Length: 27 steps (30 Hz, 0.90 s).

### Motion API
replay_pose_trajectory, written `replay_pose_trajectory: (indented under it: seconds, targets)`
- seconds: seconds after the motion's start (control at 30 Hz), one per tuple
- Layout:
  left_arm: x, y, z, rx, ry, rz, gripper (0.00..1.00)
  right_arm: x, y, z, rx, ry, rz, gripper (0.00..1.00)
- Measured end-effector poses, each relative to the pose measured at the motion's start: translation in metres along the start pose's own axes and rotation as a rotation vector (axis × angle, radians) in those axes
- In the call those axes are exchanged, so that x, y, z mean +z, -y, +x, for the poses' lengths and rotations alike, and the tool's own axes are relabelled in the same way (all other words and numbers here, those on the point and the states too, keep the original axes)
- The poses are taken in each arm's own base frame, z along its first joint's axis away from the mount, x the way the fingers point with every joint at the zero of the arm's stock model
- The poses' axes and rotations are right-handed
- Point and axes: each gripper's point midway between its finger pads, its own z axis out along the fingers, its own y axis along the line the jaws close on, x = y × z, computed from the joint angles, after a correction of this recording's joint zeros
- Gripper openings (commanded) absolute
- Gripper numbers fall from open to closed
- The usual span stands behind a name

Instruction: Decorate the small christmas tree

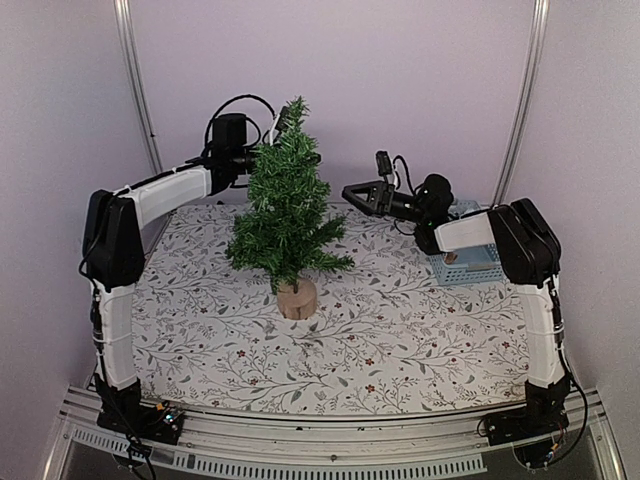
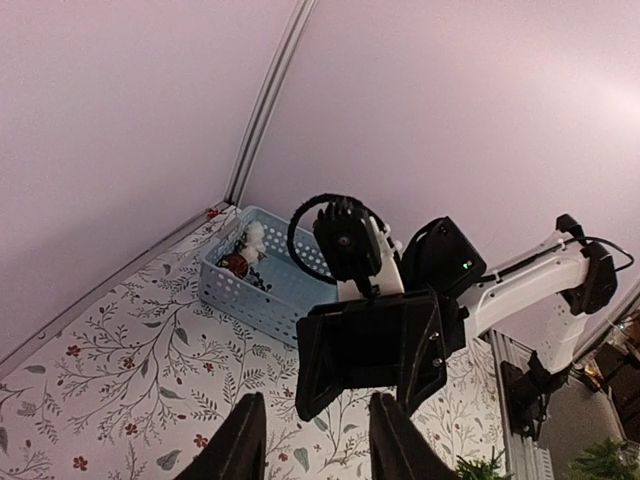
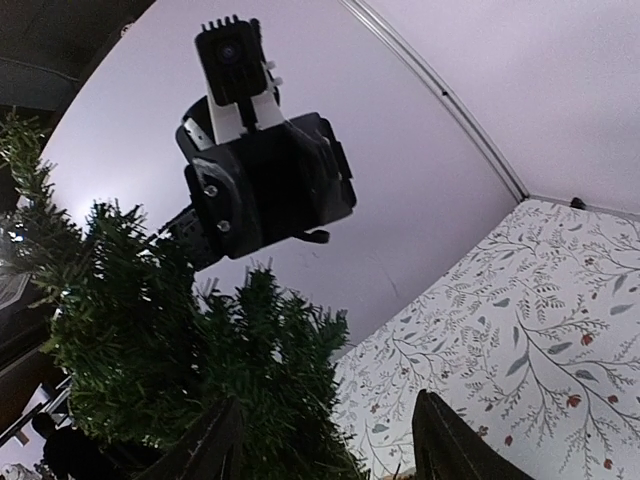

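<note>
small christmas tree (image 1: 288, 205) upright in middle of floral tablecloth (image 1: 420, 340), left gripper (image 2: 310, 425) raised behind treetop, fingers parted, nothing between, right gripper (image 1: 362, 193) just right of upper branches, fingers spread, empty, blue basket (image 1: 470, 262) by right arm

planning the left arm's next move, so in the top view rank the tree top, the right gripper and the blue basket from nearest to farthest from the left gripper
From the left gripper, as the top view shows it:
1. tree top: right beside the gripper, at the back of the table.
2. right gripper: past the tree, toward the right.
3. blue basket: at the table's right edge, partly under the right arm.
</note>
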Motion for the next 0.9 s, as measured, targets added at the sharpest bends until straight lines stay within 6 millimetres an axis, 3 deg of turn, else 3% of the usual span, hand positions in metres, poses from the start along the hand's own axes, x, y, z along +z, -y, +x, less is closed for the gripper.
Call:
replay_pose_trajectory:
  seconds: [0.17, 0.37, 0.47, 0.73, 0.9]
  targets:
    - [-0.004, -0.014, -0.002, -0.005, 0.012, -0.063, 0.49, -0.029, 0.023, 0.020, 0.020, -0.034, 0.126, 0.61]
    - [-0.022, -0.045, -0.006, -0.029, 0.029, -0.178, 0.54, -0.057, 0.018, 0.028, -0.072, -0.075, 0.256, 0.61]
    - [-0.036, -0.062, -0.009, -0.047, 0.038, -0.245, 0.56, -0.066, 0.012, 0.043, -0.136, -0.115, 0.298, 0.61]
    - [-0.076, -0.074, -0.031, -0.055, 0.077, -0.389, 0.56, -0.060, 0.012, 0.129, -0.202, -0.292, 0.309, 0.58]
    - [-0.101, -0.061, -0.037, -0.058, 0.101, -0.437, 0.57, -0.048, 0.011, 0.155, -0.263, -0.350, 0.286, 0.53]
